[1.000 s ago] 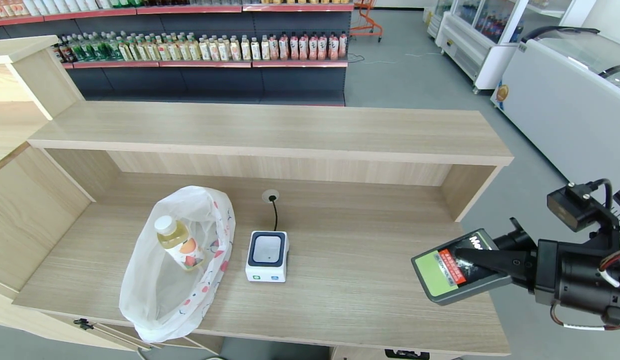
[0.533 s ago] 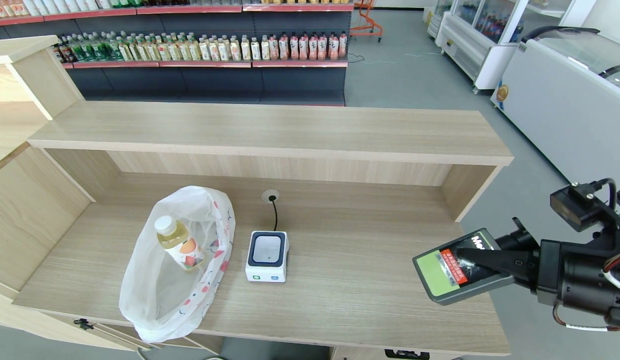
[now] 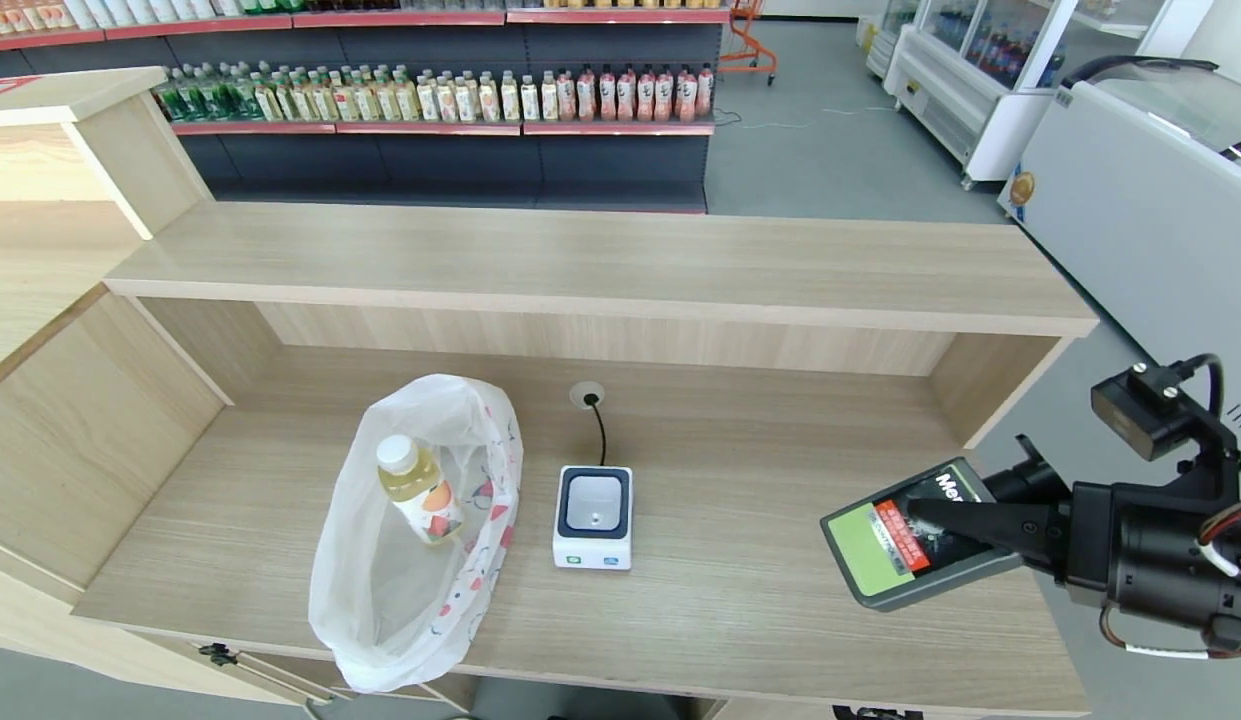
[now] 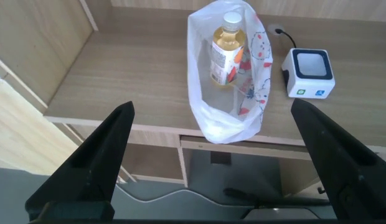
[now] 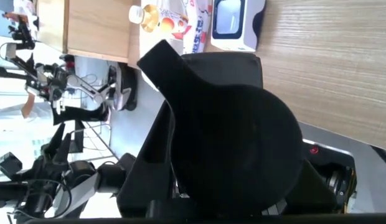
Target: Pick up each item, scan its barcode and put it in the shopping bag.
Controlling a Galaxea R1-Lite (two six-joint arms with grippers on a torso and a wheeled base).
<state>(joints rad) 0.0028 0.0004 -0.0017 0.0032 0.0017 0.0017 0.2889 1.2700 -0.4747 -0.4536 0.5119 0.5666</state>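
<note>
The right fingers (image 3: 980, 520) are clamped on a flat dark packet (image 3: 865, 548) with a green and red label, and one finger lies across its top face. The packet hangs above the right end of the surface (image 3: 780, 610), near the front edge, label side up. Its long axis runs in line with the fingers and points left toward the middle. So the scanner (image 3: 592, 515) lies pretty much straight left of it, window facing up and well apart from the packet. Just past the scanner, further left, is the shopping bag (image 3: 400, 620), mouth open, with a bottle (image 3: 420, 495) leaning inside. Can't tell where the barcode is, tbh. The left fingers (image 4: 96, 168) are spread wide with nothing between them, hanging off the front edge by the bag. Looks like the scan is the right arm's job and isn't done yet.
</note>
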